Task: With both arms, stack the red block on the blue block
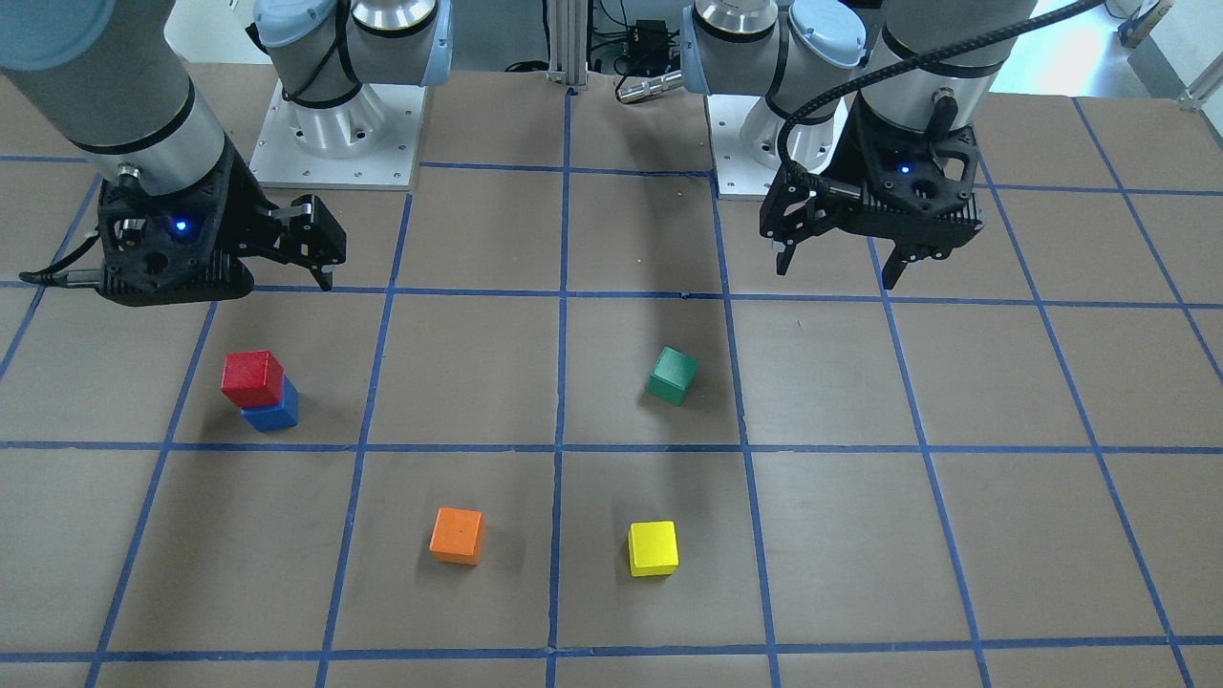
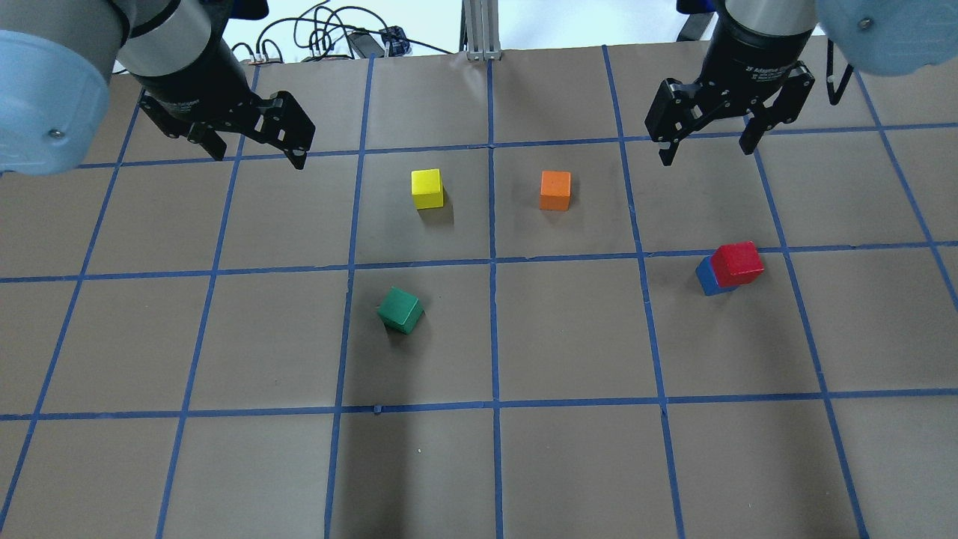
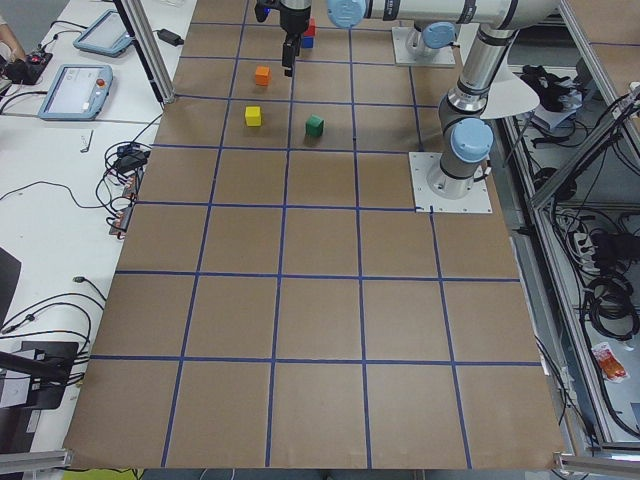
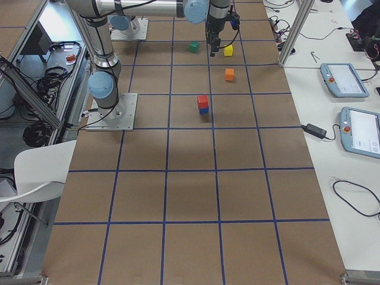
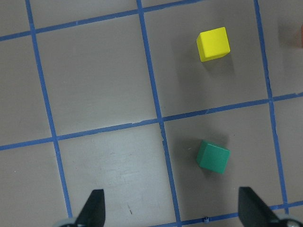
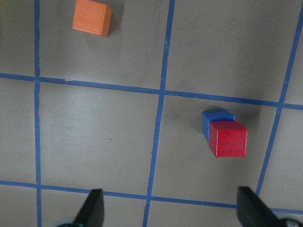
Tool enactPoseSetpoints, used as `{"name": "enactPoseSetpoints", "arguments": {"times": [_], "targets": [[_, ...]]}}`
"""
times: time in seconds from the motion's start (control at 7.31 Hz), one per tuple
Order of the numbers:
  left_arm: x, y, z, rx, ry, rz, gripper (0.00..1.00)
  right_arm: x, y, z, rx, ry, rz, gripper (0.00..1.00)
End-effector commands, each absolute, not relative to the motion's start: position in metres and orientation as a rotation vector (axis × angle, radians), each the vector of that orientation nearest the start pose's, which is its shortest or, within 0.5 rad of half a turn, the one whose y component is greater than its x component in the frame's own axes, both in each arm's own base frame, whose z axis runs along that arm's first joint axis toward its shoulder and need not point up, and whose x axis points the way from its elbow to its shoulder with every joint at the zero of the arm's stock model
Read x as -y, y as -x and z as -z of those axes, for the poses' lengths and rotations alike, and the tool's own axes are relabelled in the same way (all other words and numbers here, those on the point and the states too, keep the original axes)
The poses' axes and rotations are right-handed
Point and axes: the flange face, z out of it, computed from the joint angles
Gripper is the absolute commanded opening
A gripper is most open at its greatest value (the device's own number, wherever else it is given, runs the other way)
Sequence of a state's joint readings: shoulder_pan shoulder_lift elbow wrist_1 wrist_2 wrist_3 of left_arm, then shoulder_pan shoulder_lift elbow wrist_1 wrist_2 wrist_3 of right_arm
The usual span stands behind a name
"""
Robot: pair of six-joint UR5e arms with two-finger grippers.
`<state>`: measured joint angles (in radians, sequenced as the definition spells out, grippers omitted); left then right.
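Observation:
The red block [image 2: 737,263] sits on top of the blue block [image 2: 706,278], slightly offset, on the right side of the overhead view. The stack also shows in the front view, red [image 1: 252,377] over blue [image 1: 272,416], and in the right wrist view, red [image 6: 228,138] over blue [image 6: 214,119]. My right gripper [image 2: 706,153] is open and empty, raised beyond the stack; its fingertips [image 6: 94,208] frame the right wrist view. My left gripper [image 2: 260,157] is open and empty, raised left of the yellow block.
A yellow block [image 2: 427,188], an orange block [image 2: 555,190] and a green block [image 2: 400,310] lie apart on the brown table [image 2: 569,464] with blue tape lines. The left wrist view shows the green block [image 5: 213,157] and the yellow block [image 5: 213,43].

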<state>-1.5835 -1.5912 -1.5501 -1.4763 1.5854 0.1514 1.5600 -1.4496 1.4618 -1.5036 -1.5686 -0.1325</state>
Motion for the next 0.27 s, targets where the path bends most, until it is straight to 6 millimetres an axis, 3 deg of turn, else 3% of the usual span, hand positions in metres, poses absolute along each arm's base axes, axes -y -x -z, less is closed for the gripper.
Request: {"name": "enactPoseSetpoints", "arguments": {"times": [0.0, 0.14], "targets": [[0.5076, 0.1379, -0.4964, -3.105, -0.249, 0.144, 1.0, 0.5283, -0.1304, -0.4681, -3.123, 0.196, -0.139, 1.0], [0.5072, 0.1379, -0.4973, -3.104, -0.252, 0.148, 1.0, 0.524, -0.1299, -0.4658, -3.127, 0.199, -0.144, 1.0]]}}
